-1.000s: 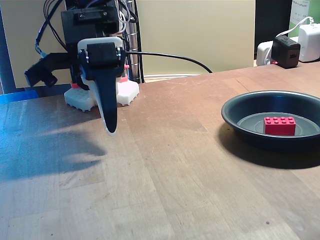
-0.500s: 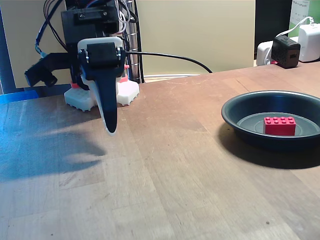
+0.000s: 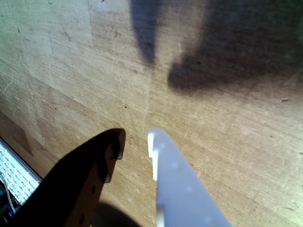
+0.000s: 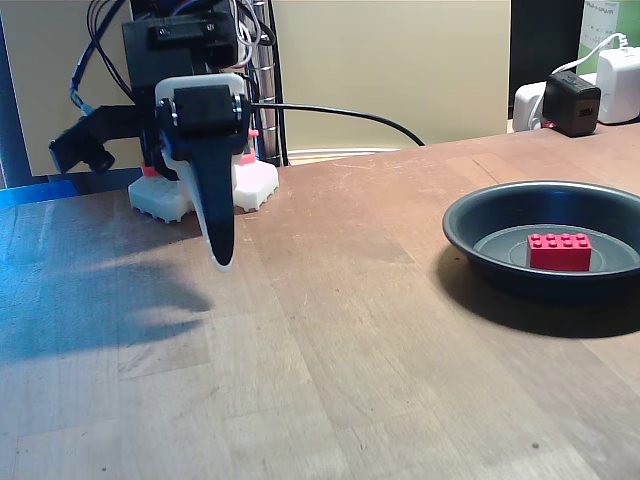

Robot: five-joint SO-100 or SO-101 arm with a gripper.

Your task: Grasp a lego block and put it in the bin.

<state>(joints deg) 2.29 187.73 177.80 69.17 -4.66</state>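
The small bright red plastic lego block (image 4: 559,251) is seen lying flat, long axis left-right, inside the shallow dark metal bin (image 4: 470,237), far right of the gripper (image 4: 221,262), whose tips, narrowly parted and empty, hang above the wooden bench (image 4: 330,350).

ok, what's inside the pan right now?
One red lego block sits studs-up on the flat bottom of the pan. Nothing else shows inside, though the near rim hides the floor strip just behind it, and the pan's right side runs out of frame.
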